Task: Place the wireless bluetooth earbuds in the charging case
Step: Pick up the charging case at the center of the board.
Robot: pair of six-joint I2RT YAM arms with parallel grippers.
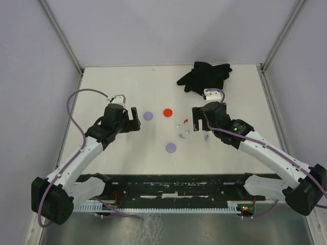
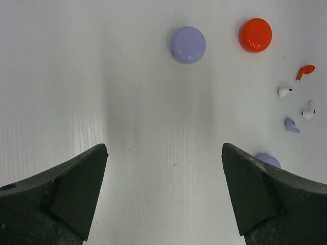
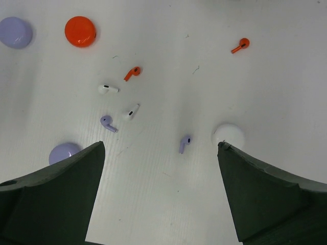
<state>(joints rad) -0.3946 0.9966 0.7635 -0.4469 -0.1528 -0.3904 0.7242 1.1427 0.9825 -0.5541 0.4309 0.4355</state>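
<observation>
Nearest the lens, the right gripper [image 3: 161,147] has its jaws spread wide with nothing between them, and the left gripper [image 2: 163,153] is just as wide and just as empty. Ahead of the right one the buds lie loose on the table [image 3: 286,102], none in any case. I count two red earbuds [image 3: 132,73], two white earbuds [image 3: 108,89] and two lavender earbuds [image 3: 184,143], six in all. Four of them are bunched close together. Around them sit four round pucks, all looking shut: two lavender discs [image 3: 15,32], one red disc [image 3: 80,31] and one white disc [image 3: 228,134], the last right at a fingertip. One heap of black cloth [image 1: 204,76] lies beyond. My worry is that such tiny, slick buds will squirt out of a pinch, or that closing on one will scatter its neighbours. A careless move could also shove the white disc.
</observation>
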